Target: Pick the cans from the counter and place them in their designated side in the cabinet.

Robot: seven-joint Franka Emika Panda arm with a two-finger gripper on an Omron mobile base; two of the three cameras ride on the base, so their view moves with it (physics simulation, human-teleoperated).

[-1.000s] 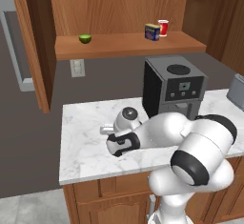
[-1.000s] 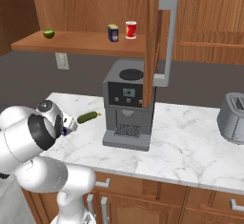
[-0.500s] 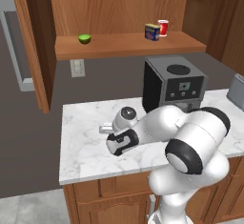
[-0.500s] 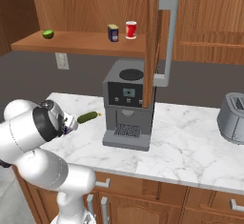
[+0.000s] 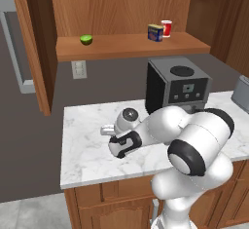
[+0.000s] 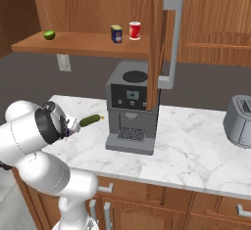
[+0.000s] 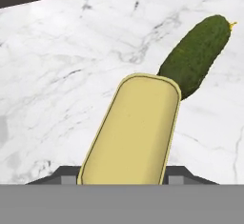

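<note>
My arm is folded low over the tabletop (image 5: 87, 155), the white grey-veined slab, with the gripper (image 5: 108, 130) down near the left part of it. In the hand view one can (image 7: 131, 132) sits right up against the camera between the fingers, its yellow top facing me — from that and the narrow set of the fingers I read them as closed on it, though the finger tips themselves are mostly hidden behind the can. Just past it lies the green pickle (image 7: 198, 54), on the marble, its near end tucked behind the can's far edge; whether they touch I cannot tell. From the right base view the same pickle (image 6: 90, 121) lies on the tabletop just beside the wrist, left of the coffee machine (image 6: 131, 107). The other can (image 5: 155, 32) stands upright on the cabinet (image 5: 121, 9) shelf — dark blue with a yellow label — just beside a red-and-white can (image 5: 167, 28) on its right. A lime (image 5: 86, 39) rests well apart from them toward the left end of the shelf. A toaster (image 6: 239, 121) sits at the far right of the tabletop.
</note>
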